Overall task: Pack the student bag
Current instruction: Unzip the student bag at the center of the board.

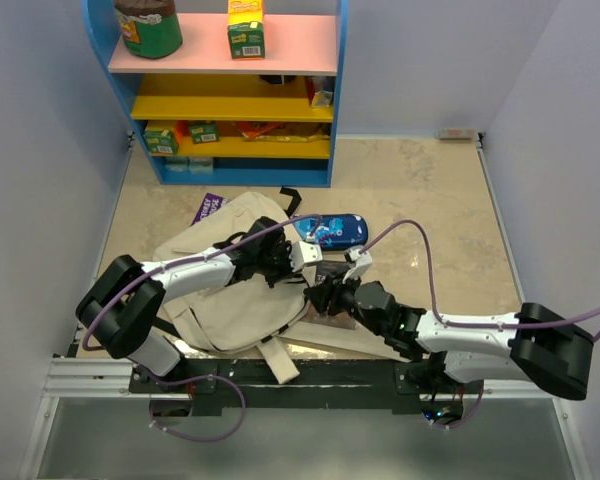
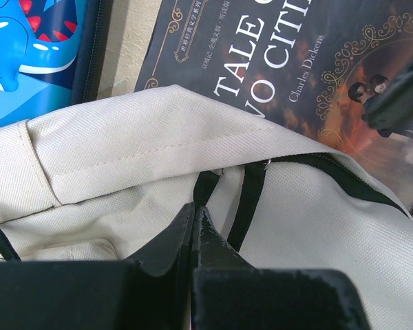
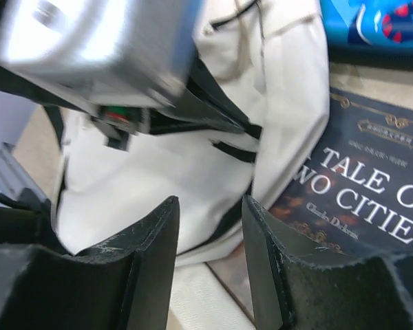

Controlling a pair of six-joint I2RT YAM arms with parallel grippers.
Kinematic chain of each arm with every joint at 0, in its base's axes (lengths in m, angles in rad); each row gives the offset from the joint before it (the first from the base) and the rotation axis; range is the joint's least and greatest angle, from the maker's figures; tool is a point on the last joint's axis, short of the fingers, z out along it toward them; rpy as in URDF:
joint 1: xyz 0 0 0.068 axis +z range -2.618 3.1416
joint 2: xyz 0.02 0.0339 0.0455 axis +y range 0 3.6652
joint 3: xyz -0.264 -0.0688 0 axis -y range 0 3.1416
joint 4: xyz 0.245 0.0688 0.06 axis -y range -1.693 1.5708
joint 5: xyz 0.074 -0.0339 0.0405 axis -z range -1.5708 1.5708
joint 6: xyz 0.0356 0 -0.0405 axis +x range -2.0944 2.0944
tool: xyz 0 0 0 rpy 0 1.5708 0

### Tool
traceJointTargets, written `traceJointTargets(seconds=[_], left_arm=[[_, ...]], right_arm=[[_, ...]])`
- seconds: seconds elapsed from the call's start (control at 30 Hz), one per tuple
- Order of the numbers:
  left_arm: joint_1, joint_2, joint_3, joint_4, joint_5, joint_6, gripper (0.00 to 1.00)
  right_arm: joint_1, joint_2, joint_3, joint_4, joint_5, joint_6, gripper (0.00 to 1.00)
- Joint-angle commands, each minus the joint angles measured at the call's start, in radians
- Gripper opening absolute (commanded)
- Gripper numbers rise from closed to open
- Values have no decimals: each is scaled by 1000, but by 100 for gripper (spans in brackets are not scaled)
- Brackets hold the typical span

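While our left gripper [image 2: 196, 218] is pinched shut on the mouth of the student bag [image 1: 230, 305], left of centre, our right gripper [image 3: 210, 206] hangs half open and empty. We judge nothing packed: book [image 2: 282, 62] and pencil case [image 1: 332, 231] lie outside, just right.

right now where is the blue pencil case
In the top view the pencil case lies mid-table, just beyond the book and beside the far right corner of the bag.
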Motion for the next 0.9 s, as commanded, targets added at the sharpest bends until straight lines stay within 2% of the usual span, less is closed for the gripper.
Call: traceJointTargets(seconds=[0.0,0.17,0.37,0.47,0.5,0.6,0.7,0.87], left_arm=[[-4,-32,-4,29,-9,10,0],[-3,-36,-2,26,-11,13,0],[-3,-40,0,27,-9,12,0],[-4,-40,-2,32,-9,12,0],[-4,-40,-2,35,-11,12,0],[-3,-40,-1,54,-38,4,0],[-3,-40,-2,90,-109,-5,0],[11,-35,-5,118,-222,-16,0]], right_arm=[[5,90,35,-6,9,20,46],[5,236,99,16,8,20,47],[5,279,116,57,7,25,43],[5,283,101,66,8,42,33],[6,283,95,71,5,48,25],[5,288,85,68,-11,56,10],[6,277,59,71,-4,71,0],[8,274,23,83,-10,91,0]])
